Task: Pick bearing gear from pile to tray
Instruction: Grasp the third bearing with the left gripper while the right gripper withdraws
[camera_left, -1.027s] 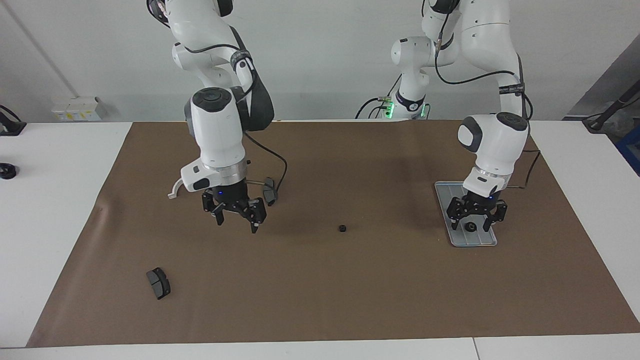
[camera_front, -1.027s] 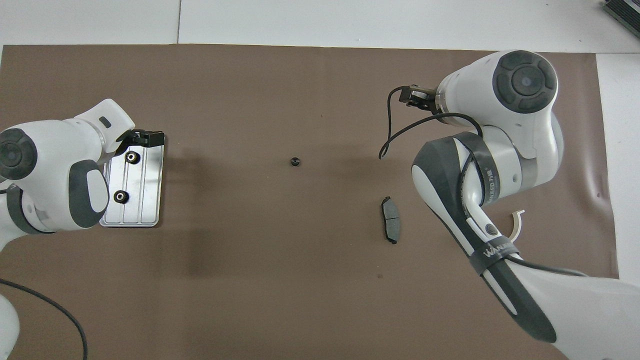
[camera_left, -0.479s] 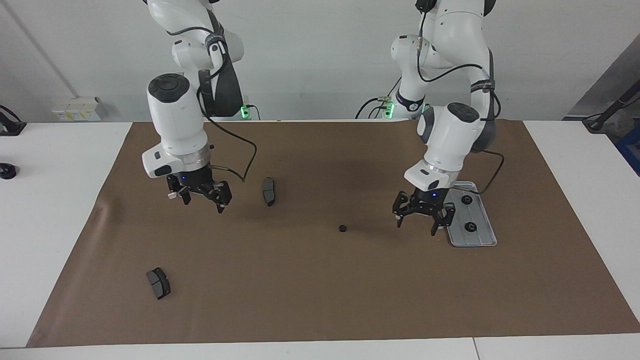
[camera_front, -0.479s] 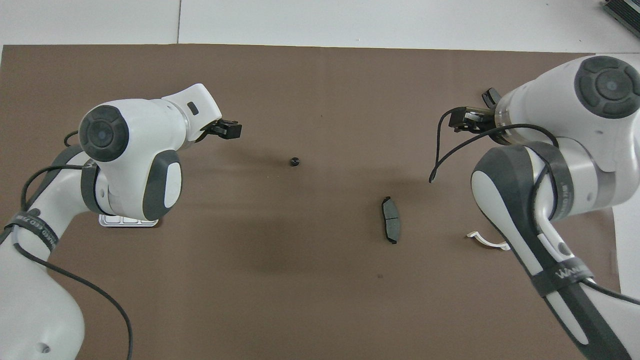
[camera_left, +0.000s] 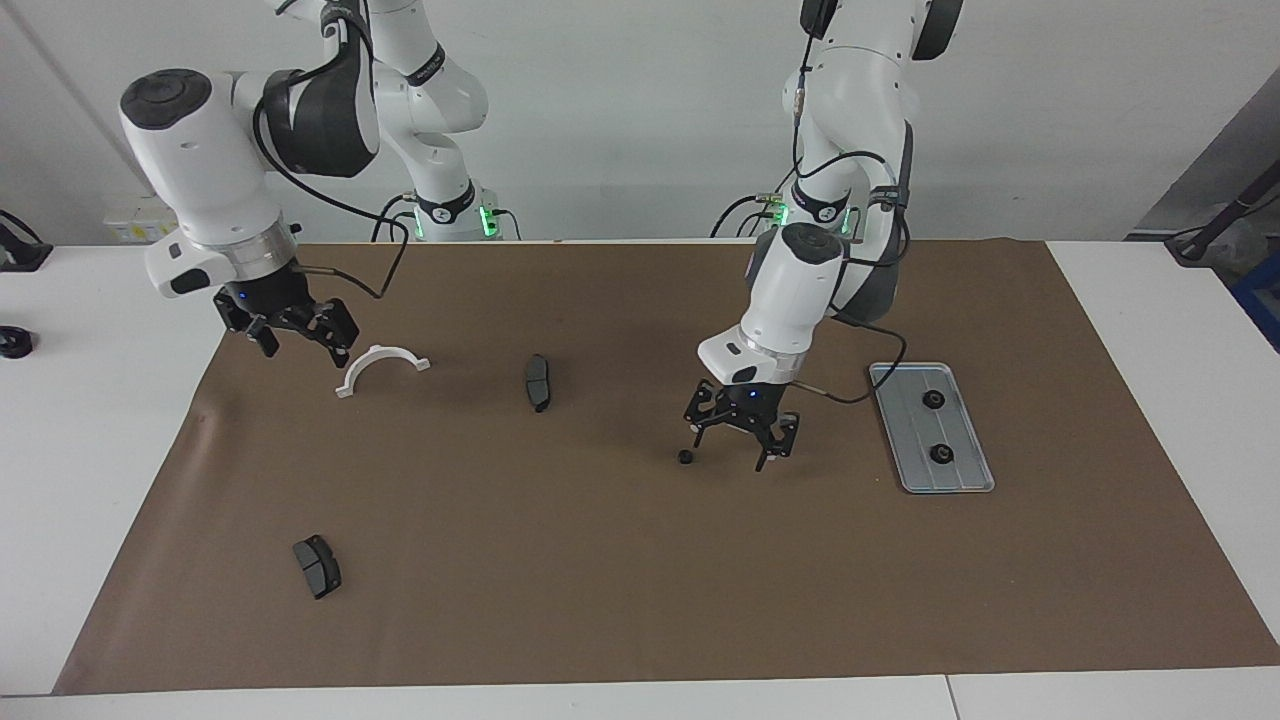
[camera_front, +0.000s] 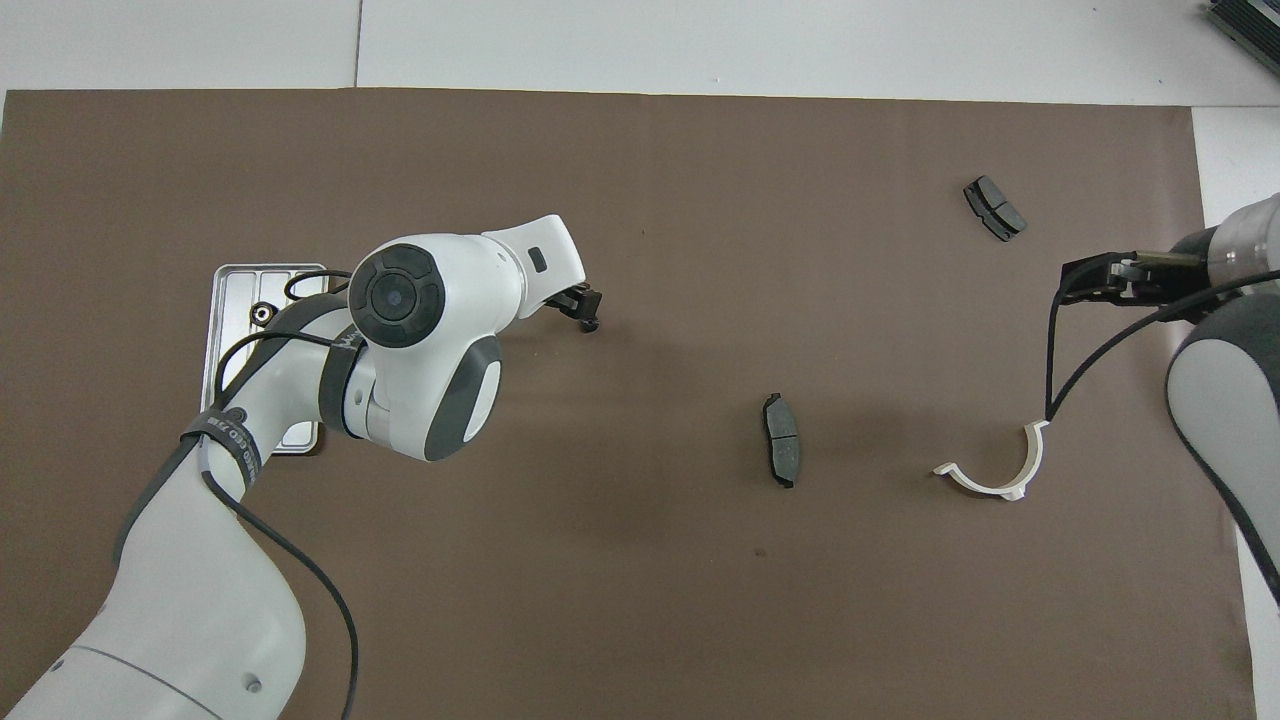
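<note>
Two Franka arms work over a brown mat on a white bench. The left end effector, fingers spread and holding nothing, hangs low over the middle of the mat with a small black bearing gear lying on the mat just beside one fingertip; in the overhead view that gear shows at the end effector's tip. Toward the left arm's end of the bench, the silver grooved tray carries two black gears, one nearer the robots and one farther from them. The right end effector, also open and empty, hovers over the mat's edge at the right arm's end, near a white half-ring bracket. One dark grey brake pad lies between the bracket and the loose gear; a second brake pad rests toward the bench's edge farthest from the robots.
</note>
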